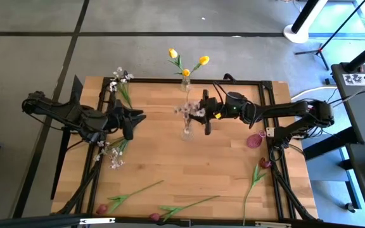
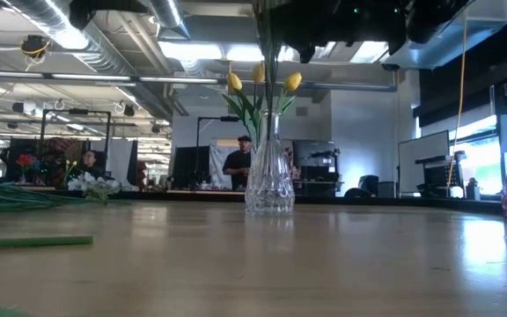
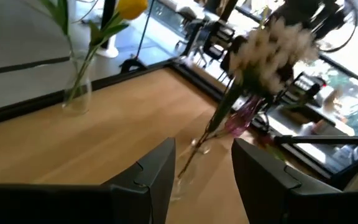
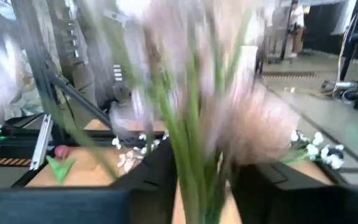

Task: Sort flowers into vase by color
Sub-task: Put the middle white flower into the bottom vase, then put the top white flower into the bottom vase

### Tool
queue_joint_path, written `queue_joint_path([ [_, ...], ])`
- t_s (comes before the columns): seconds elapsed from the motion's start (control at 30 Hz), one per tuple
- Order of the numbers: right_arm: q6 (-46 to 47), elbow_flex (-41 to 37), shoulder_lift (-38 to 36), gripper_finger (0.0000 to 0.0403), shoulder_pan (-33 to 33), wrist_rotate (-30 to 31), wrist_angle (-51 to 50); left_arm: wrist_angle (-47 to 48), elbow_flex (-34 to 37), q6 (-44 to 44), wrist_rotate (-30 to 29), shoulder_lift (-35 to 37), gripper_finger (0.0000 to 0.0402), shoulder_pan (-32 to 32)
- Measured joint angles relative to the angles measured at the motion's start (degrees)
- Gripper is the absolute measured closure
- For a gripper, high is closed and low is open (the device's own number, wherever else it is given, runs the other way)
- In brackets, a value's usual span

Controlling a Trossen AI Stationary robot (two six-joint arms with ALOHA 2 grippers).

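**Blossom spray being released in the centre vase**

The right gripper [image 1: 203, 114] is opening around the stems of a spray [image 1: 186, 109] of white-pink blossoms, which run between the fingers in the right wrist view [image 4: 194, 168]. The spray's long axis is near upright, its lower end in the mouth of the centre vase [image 1: 186, 132]; how deep it sits cannot be told. Seating it appears to call for no further descent along that axis.

The left gripper [image 1: 134, 118], fingers spread and empty, waits to the left of this vase. The back vase [image 1: 185, 85] holds yellow tulips [image 1: 201, 61]. A pink vase [image 1: 255, 140] by the right edge shows no flowers. Red tulips [image 1: 154, 216] lie along the front edge and sprays [image 1: 115, 155] lie at the left.
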State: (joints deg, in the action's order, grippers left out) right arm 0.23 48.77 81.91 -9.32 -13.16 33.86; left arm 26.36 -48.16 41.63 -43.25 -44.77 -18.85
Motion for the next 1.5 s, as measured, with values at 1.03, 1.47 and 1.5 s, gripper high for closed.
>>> queue_joint_path([
  [1.03,8.5,0.0,-27.3,0.0111,0.0,0.6,-28.9,30.2,0.0,27.9,3.9,-17.2,0.0248,34.4],
  [1.47,14.3,0.0,-38.3,0.0111,0.0,3.1,-40.2,16.6,6.8,36.2,4.1,-30.8,0.0248,56.8],
  [1.5,14.6,0.0,-38.5,0.0111,0.0,3.1,-41.0,16.6,7.1,36.2,4.2,-31.6,0.0248,57.8],
])
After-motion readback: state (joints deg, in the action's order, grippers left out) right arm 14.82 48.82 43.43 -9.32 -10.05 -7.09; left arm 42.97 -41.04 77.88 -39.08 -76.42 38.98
